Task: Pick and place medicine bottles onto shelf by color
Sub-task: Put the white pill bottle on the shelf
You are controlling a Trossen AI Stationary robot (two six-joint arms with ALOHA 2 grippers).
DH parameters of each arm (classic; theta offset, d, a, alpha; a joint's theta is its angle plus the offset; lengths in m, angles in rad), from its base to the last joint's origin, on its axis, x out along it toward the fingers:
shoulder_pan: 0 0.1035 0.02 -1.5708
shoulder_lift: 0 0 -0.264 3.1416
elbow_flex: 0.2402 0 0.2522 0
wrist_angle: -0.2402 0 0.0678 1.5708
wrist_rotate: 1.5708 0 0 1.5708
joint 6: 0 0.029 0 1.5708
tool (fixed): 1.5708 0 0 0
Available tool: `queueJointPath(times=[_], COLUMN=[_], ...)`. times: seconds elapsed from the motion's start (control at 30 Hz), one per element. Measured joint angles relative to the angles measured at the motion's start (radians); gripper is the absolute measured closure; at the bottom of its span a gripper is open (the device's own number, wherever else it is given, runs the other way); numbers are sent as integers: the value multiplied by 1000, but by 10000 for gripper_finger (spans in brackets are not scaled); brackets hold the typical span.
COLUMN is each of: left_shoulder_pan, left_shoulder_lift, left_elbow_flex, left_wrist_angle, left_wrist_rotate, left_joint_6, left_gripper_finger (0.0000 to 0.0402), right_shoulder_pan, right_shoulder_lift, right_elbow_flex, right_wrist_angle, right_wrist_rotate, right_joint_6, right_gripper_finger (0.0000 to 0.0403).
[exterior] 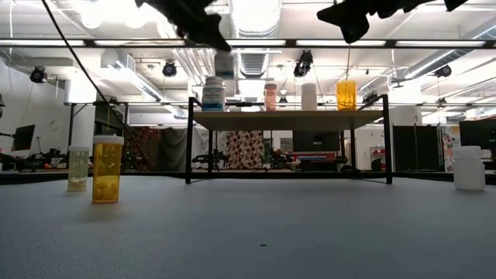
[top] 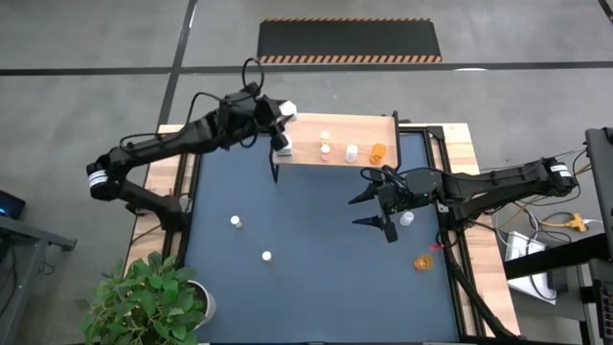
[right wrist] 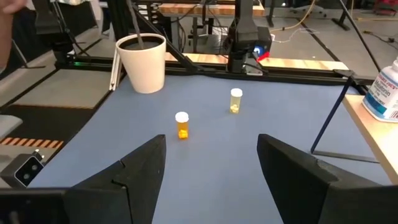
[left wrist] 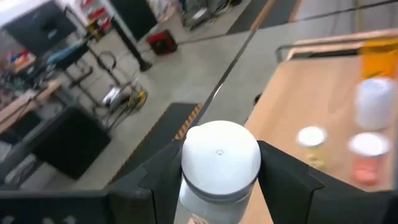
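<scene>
Two grippers: left gripper (top: 281,129) clamps white bottle (left wrist: 219,163) over shelf (top: 306,151) left end; right gripper (top: 375,211) wide open, empty, above desk (top: 316,259).

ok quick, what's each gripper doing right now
left gripper: shut on a white-capped bottle above the shelf's left end.
right gripper: open, empty, above the mat.

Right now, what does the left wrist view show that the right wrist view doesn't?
Left wrist only: the left hand closed on a white bottle.
Right wrist only: the open right hand above the blue mat, where an orange bottle and a pale yellow bottle stand, and a white pot.
Both: the wooden shelf.
</scene>
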Motion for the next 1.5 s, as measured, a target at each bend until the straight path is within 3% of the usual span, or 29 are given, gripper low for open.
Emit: queueJointPath(times=[0.17,0.43,0.87,1.5], left_shoulder_pan=[64,89,97,98], left_shoulder_lift=[35,57,67,72], left_elbow_flex=[-5,-14,-18,-78], left_wrist_angle=[1,-36,-140,-72], left_wrist_rotate=[12,68,179,178], left_joint_6=[-54,-51,-105,-109], left_gripper_finger=[233,233,233,233], right_shoulder_pan=[0,0,0,0], right_shoulder_lift=[23,74,86,86], right_elbow_flex=[-1,-1,-1,-1], right_wrist_angle=[5,8,9,8], right_wrist_rotate=[3,73,76,76], right_joint_6=[5,26,48,74], right_gripper_finger=[163,165,167,168])
